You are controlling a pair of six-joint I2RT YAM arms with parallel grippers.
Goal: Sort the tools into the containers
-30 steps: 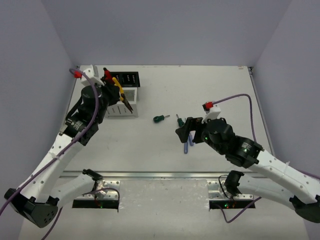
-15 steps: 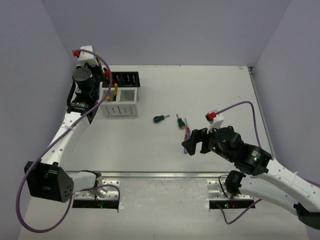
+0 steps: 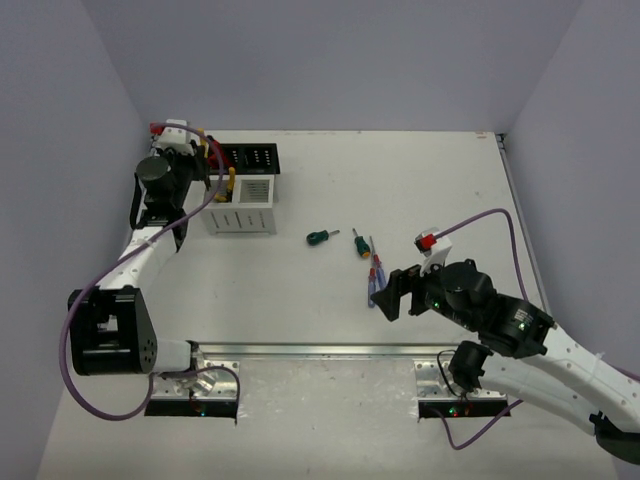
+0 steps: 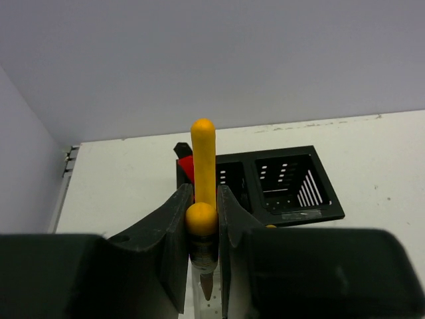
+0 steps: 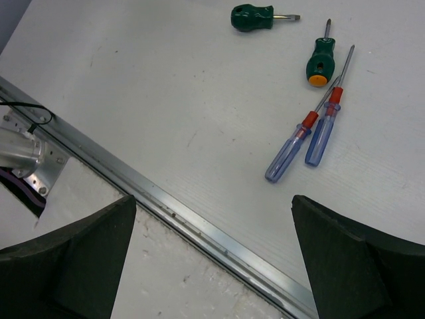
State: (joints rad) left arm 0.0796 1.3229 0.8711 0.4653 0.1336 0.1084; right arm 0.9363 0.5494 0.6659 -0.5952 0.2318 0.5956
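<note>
Left fingers [image 4: 176,242] pinch yellow-handled pliers [image 4: 202,156]; right fingers [image 5: 73,259] spread wide apart.

The left gripper [image 4: 203,203] hides the yellow pliers' [image 4: 203,149] lower end and nearly all the white bin [image 3: 243,218].

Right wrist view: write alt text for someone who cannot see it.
Two blue-handled screwdrivers lie side by side on a white table, two shorter green-handled screwdrivers beyond them. The open fingers frame the bottom corners, holding nothing; a metal rail crosses between them.

4 flat screwdrivers [image 5: 317,143] (yellow-handled pliers [image 4: 202,159] upright)
</note>
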